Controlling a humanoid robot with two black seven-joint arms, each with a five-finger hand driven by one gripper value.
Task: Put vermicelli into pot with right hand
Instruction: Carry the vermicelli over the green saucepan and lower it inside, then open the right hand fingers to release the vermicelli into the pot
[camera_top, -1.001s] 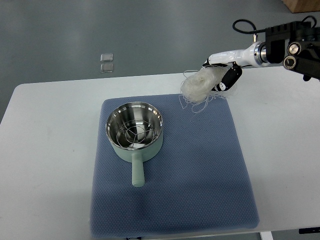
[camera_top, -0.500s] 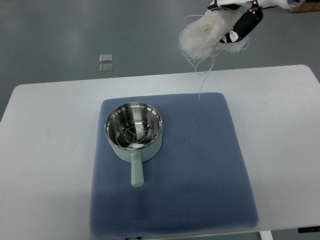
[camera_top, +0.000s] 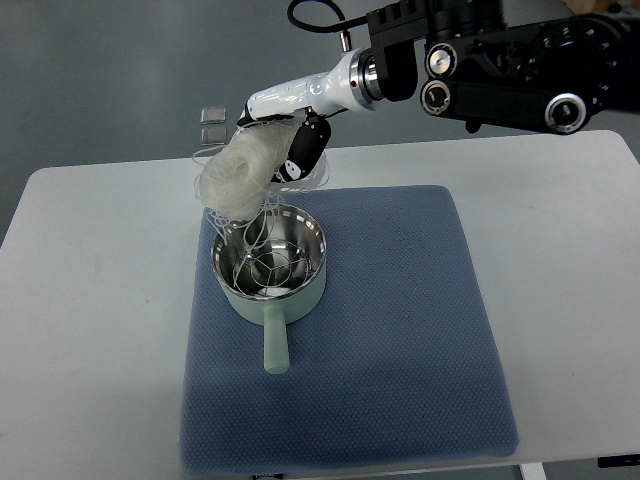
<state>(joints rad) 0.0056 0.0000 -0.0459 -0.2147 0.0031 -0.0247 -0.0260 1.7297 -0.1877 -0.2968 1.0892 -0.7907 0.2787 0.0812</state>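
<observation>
Top view, looking steeply down: one white tabletop (camera_top: 90, 300) carries one blue mat (camera_top: 400, 340), and beyond its far edge two small clear squares (camera_top: 212, 124) lie on the grey floor, one just behind the other. Over the mat's far left corner hangs one pale bundle of vermicelli (camera_top: 235, 178), held in the air above and slightly left of the pot's rim; several loose strands trail down from it into the pot's bowl. One pot (camera_top: 268, 262) stands on the left half of the mat, mint green outside and shiny steel inside, with a wire rack visible at the bottom (its single handle points toward the near edge). Just right of the bundle, the right hand (camera_top: 285, 150) has its fingers closed around the vermicelli, a dark fingertip (camera_top: 303, 150) pressed against the bundle's right side. Its white forearm runs up and to the right into one bulky black arm (camera_top: 500, 65) that leaves at the picture's right edge.
</observation>
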